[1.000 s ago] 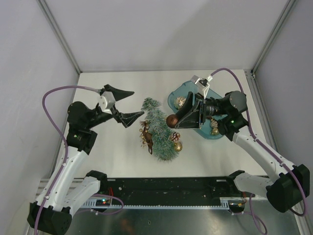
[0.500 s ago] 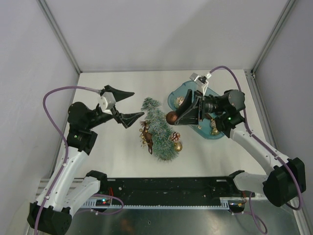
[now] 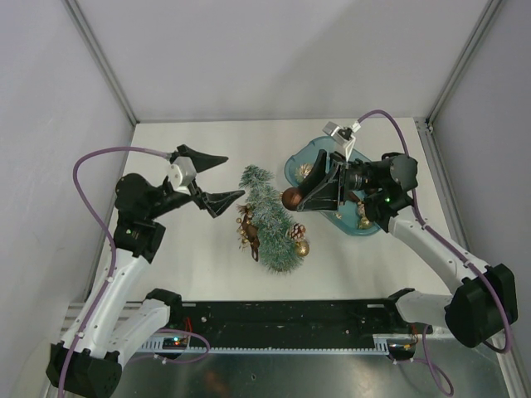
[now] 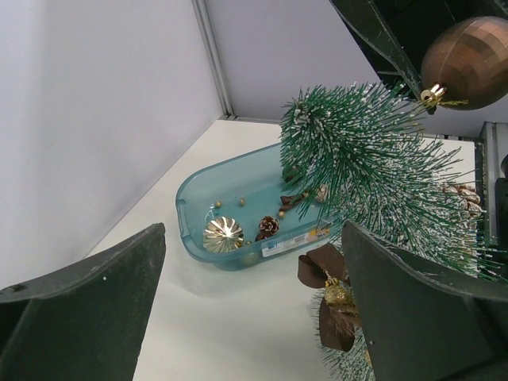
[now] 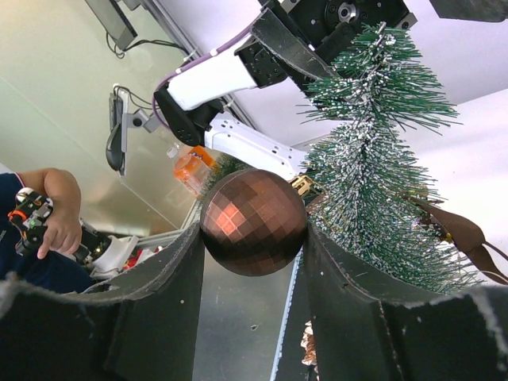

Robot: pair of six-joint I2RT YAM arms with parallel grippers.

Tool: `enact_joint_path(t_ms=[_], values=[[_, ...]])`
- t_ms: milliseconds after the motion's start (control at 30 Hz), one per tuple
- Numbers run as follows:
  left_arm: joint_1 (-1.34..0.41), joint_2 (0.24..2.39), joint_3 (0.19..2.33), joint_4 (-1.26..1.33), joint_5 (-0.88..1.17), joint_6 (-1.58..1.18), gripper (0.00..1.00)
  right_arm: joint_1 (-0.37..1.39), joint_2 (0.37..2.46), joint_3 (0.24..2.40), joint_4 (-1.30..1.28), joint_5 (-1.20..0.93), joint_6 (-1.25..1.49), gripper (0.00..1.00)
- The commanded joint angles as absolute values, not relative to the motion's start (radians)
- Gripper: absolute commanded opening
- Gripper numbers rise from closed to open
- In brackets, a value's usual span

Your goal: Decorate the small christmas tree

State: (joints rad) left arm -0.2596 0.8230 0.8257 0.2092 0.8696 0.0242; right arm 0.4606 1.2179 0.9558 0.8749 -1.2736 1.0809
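Observation:
The small christmas tree (image 3: 270, 217), frosted green and bristly, sits mid-table and carries a brown bow (image 3: 249, 234), a pinecone (image 3: 296, 231) and a gold ball (image 3: 302, 248). My right gripper (image 3: 292, 200) is shut on a brown faceted ball (image 3: 290, 199), which it holds against the tree's right side. In the right wrist view the ball (image 5: 252, 221) sits between both fingers, its gold cap next to the tree (image 5: 373, 159). My left gripper (image 3: 234, 175) hangs wide open just left of the tree, holding nothing. The left wrist view shows the tree (image 4: 373, 167), its bow (image 4: 321, 270) and the ball (image 4: 468, 49).
A teal plastic tray (image 3: 296, 162) lies at the back right, under the right arm. In the left wrist view the tray (image 4: 186, 214) holds a gold ribbed ball (image 4: 223, 235), a pinecone (image 4: 268, 226) and small beads. Grey walls close in the table on three sides.
The right gripper has barely moved with the brown ball. The left arm has stayed still.

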Motion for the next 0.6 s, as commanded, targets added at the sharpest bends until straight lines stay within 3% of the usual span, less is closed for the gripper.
enact_joint_path(t_ms=[0, 567], values=[[-0.262, 0.807, 0.821, 0.251, 0.886, 0.008, 0.97, 0.461, 1.230, 0.975, 0.940, -1.281, 1.087, 0.32], [-0.263, 0.812, 0.817, 0.272, 0.898, -0.026, 0.96, 0.441, 1.340, 0.974, 1.231, -1.284, 1.291, 0.30]])
